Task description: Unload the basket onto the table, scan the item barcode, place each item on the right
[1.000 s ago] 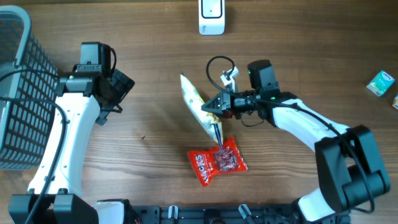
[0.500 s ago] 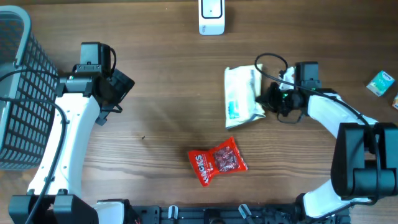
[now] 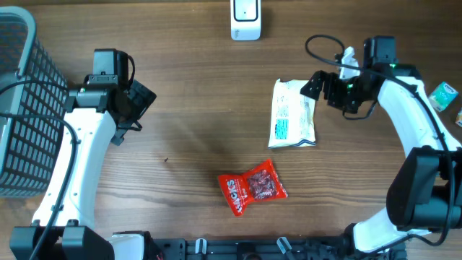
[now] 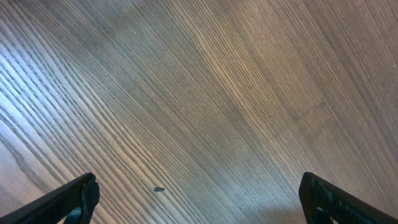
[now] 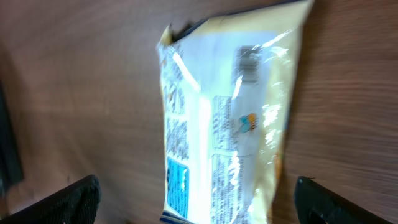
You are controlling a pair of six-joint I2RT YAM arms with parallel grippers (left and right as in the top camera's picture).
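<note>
The pale bag (image 3: 292, 123) lies flat on the desk, right of centre, printed side up, with a barcode (image 5: 249, 62) showing near one end. The right pincer (image 3: 319, 92) stands apart just beside the bag's far-right corner and grips nothing. The left pincer (image 4: 199, 202) is also apart, over bare wood towards the left edge. A red bag (image 3: 253, 189) lies near the front edge, and a scanner (image 3: 245, 19) stands mid far edge.
</note>
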